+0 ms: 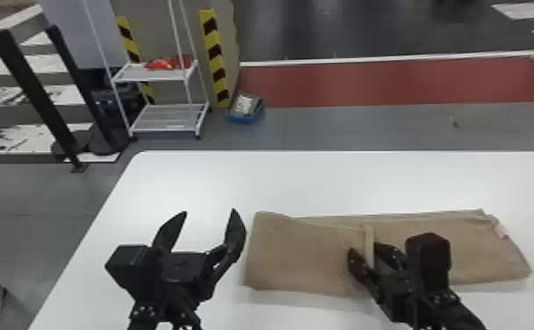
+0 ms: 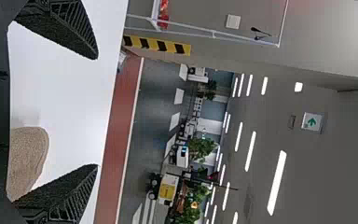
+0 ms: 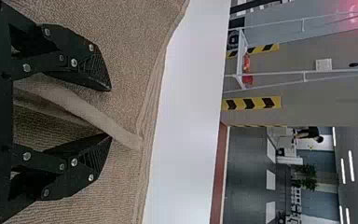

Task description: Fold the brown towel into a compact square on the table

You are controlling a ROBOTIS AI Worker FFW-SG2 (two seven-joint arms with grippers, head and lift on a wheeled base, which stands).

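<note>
- Head view: the brown towel (image 1: 301, 259) lies on the white counter (image 1: 323, 180) as a long strip, its left portion doubled over toward the middle and a raised edge (image 1: 369, 245) standing where that flap ends.
- The right gripper (image 1: 365, 249) is at that ridge, its jaws parted on either side of the cloth; the right wrist view shows slack around it, so nothing looks clamped.
- The left gripper (image 1: 209, 212) is just beside the towel's left end, jaws wide apart and holding nothing.
- Likeliest fault: if the right jaws close on too little of the ridge, the fabric could slip out, or only the top layer could come along and pucker.
- Pulling away before the cloth is free could drag the flap back open, since no other gripper pins the left end.
- The flap's far edge runs askew to the layer beneath; folding on from here without squaring it would probably carry that slant into the final shape.
- If the left jaws swing inward low, they could nudge the folded end and crease it.
- The right portion, with its pale tag (image 1: 501, 230), seems to need folding over; thick layers might then spring up and spoil the square.
</note>
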